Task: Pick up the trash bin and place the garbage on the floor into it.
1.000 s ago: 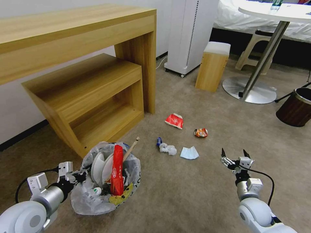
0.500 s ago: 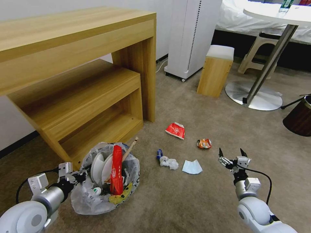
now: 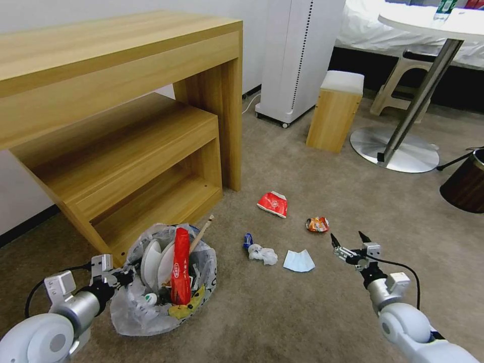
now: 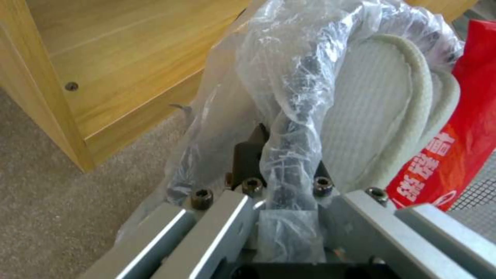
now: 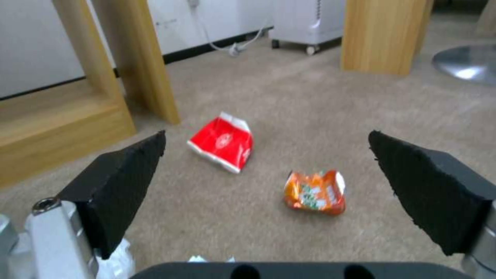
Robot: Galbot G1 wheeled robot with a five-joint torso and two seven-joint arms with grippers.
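Note:
The trash bin (image 3: 151,312), lined with a crinkly clear bag, is at the lower left on the beige floor (image 3: 302,312). It holds two white slippers (image 3: 154,259), a tall red wrapper (image 3: 181,272) and a wooden stick (image 3: 201,233). My left gripper (image 3: 128,275) is shut on its bagged rim (image 4: 289,155). Garbage lies on the carpet: a red wrapper (image 3: 273,203), an orange wrapper (image 3: 317,224), a blue mask (image 3: 298,260), a crumpled tissue (image 3: 263,253) and a small blue piece (image 3: 247,240). My right gripper (image 3: 348,241) hangs open just in front of the orange wrapper (image 5: 315,192).
A wooden desk with a low shelf (image 3: 126,151) stands close behind the bin. Farther back are a white appliance (image 3: 297,55), a small wooden stool (image 3: 335,111) and a round table's metal base (image 3: 396,151). A dark brown wood-grain bin (image 3: 464,184) is at the right edge.
The camera moved in toward the litter, shifting the whole picture. My right gripper has swung left and forward, closer to the orange wrapper. The left gripper still holds the bin.

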